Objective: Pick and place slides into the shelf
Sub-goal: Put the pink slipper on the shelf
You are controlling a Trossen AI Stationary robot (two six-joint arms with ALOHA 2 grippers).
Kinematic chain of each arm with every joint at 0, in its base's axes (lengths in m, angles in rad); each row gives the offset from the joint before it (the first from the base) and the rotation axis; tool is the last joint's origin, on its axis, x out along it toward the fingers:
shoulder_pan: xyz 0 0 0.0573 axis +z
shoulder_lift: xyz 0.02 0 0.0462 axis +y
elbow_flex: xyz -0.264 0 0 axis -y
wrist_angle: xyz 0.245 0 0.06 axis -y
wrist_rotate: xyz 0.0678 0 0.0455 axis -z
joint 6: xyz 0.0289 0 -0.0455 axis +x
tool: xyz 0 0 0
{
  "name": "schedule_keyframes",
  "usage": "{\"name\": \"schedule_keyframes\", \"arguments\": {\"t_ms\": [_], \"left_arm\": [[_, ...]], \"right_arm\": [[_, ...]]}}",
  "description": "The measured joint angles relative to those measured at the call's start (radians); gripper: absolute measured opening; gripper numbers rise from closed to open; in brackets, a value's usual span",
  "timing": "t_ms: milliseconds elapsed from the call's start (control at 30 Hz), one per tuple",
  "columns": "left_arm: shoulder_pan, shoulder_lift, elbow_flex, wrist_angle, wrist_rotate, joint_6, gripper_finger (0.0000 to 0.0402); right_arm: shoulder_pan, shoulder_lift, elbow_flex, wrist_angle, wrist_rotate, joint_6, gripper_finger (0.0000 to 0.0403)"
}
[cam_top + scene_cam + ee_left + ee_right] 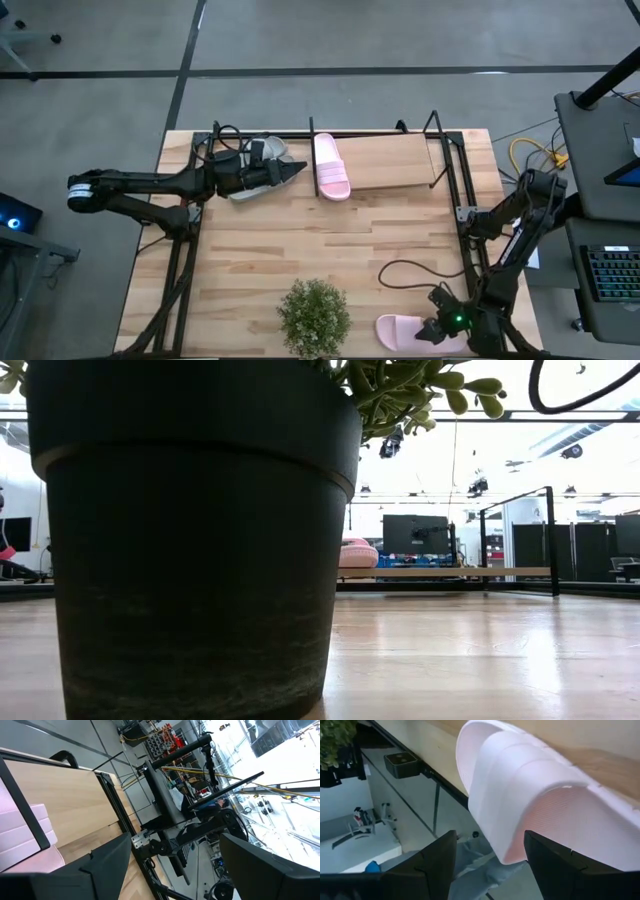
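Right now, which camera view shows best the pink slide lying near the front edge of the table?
The right wrist view: the pink slide fills it, strap and sole clear. The high view shows it small, partly under the right end effector. The low and left wrist views miss it.

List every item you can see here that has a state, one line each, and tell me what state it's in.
Pink slide on the shelf: placed, lying flat at the board's left end.
Pink slide at the table's front edge: not yet shelved, lying along the edge.
Grey slide: at the shelf's left end, under the left claw.
Left claw: open, holding nothing.
Right claw: open, at the front pink slide.
Shelf: mostly bare.
Potted plant: upright.
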Motion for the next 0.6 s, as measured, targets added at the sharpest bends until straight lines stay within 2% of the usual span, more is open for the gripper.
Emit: {"name": "schedule_keyframes", "arguments": {"t_ms": [367, 600], "left_arm": [[0.001, 0.000, 0.000, 0.008, 0.000, -0.001, 0.0289], [0.001, 0.000, 0.000, 0.008, 0.000, -0.001, 0.0289]], "right_arm": [[0.000, 0.034, 0.000, 0.066, 0.001, -0.008, 0.0221], [0.000, 0.038, 0.000, 0.084, 0.001, -0.010, 0.0192]]}}
